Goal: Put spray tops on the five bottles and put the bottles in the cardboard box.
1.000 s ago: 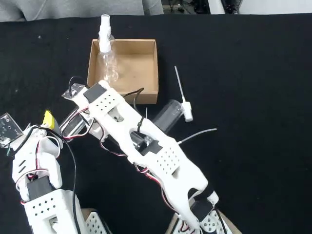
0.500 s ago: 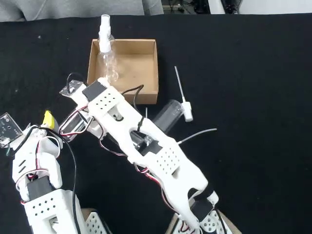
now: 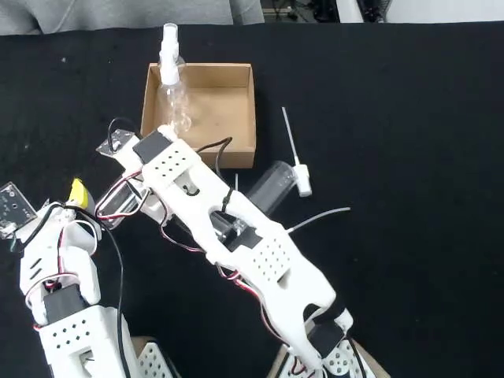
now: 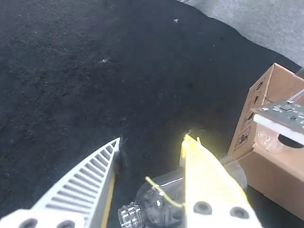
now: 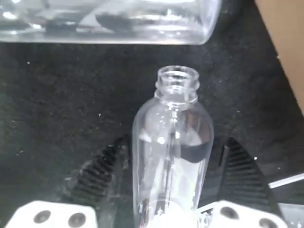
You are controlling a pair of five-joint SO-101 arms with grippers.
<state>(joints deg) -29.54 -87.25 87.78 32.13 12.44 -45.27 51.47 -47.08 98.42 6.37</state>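
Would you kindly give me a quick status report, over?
Left end effector open. Right end effector open, astride uncapped bottle. Second bottle lies crosswise just beyond its neck.

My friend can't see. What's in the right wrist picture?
A clear bottle with no spray top sits within the right gripper, its open neck pointing away. Beyond it a second bottle lies crosswise on the black table, with a cardboard box corner nearby.

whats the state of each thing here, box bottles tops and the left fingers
cardboard box: open, one bottle in it
bottle in box: spray top on
bottle in right wrist view: no top
loose spray top: lying on the table
left gripper: fingers open
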